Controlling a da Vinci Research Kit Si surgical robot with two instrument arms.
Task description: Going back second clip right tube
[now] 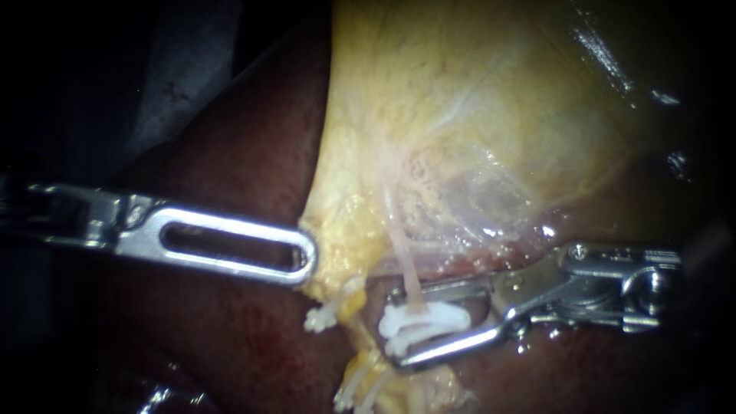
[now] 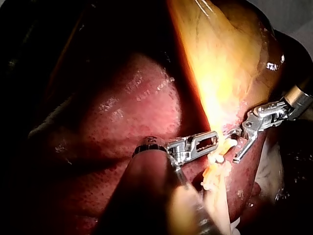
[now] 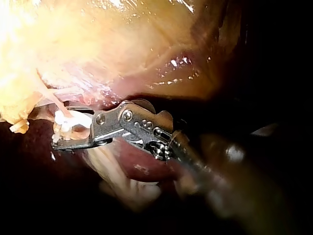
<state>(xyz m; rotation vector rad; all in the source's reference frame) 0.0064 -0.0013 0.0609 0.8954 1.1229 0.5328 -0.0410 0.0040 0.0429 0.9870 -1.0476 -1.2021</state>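
Your right instrument (image 1: 397,330) comes in low from the right with its jaws spread open. The white clip (image 1: 420,320) sits in the gap between them, clamped on the thin pale right tube (image 1: 400,245) that runs down from the gallbladder (image 1: 460,115). The right wrist view shows the same: clip (image 3: 68,120) between the open jaws. Your left instrument (image 1: 307,261) reaches in from the left over the dark red liver (image 1: 230,337), its jaws closed on the gallbladder's yellow lower edge. Another white clip (image 1: 320,318) sits just below that tip.
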